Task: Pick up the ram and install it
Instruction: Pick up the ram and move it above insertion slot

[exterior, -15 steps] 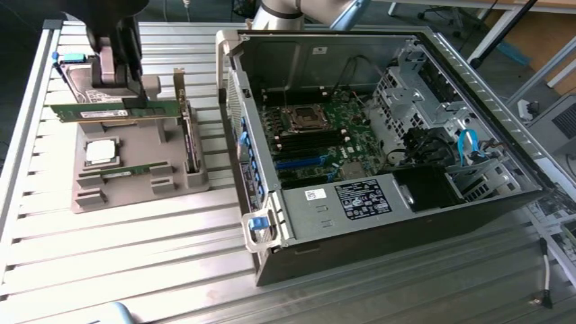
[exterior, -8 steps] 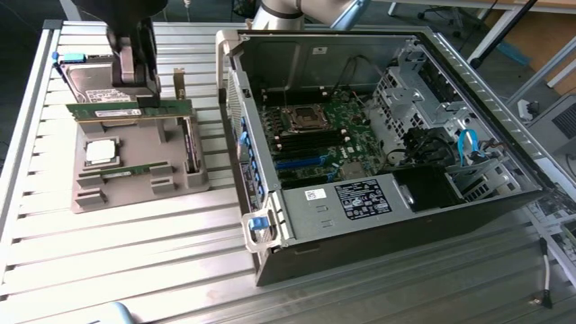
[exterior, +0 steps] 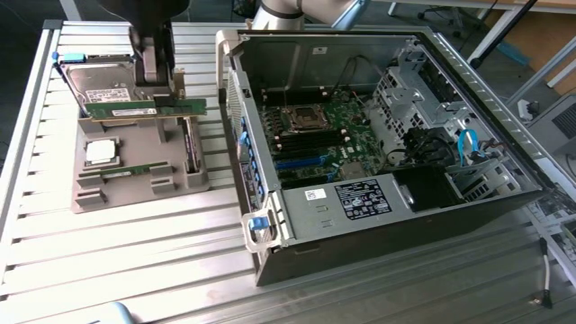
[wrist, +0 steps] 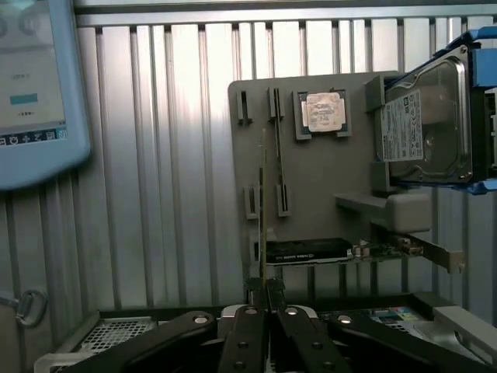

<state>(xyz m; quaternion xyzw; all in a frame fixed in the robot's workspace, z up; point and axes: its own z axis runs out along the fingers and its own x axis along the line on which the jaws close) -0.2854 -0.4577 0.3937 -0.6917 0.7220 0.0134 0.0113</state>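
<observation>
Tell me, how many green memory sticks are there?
2. One long green circuit-board stick is clamped in the pincer above the grey tray; the other stands in that tray beside the square silver chip. The open case may hide more.

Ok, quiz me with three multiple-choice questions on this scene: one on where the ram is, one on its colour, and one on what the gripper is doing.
1. Where is the ram?
A. held over the grey tray
B. seated on the motherboard
C. lying flat on the table slats

2. What colour is its board?
A. red
B. green
C. white

3. The gripper is:
A. open and empty
B. shut on the hard drive
C. shut on the ram

Answers:
1 A, the stick hangs above the tray, outside the computer case.
2 B, the exterior view shows a green stick.
3 C, the wrist view shows the fingertips pinching the ram's edge.
</observation>
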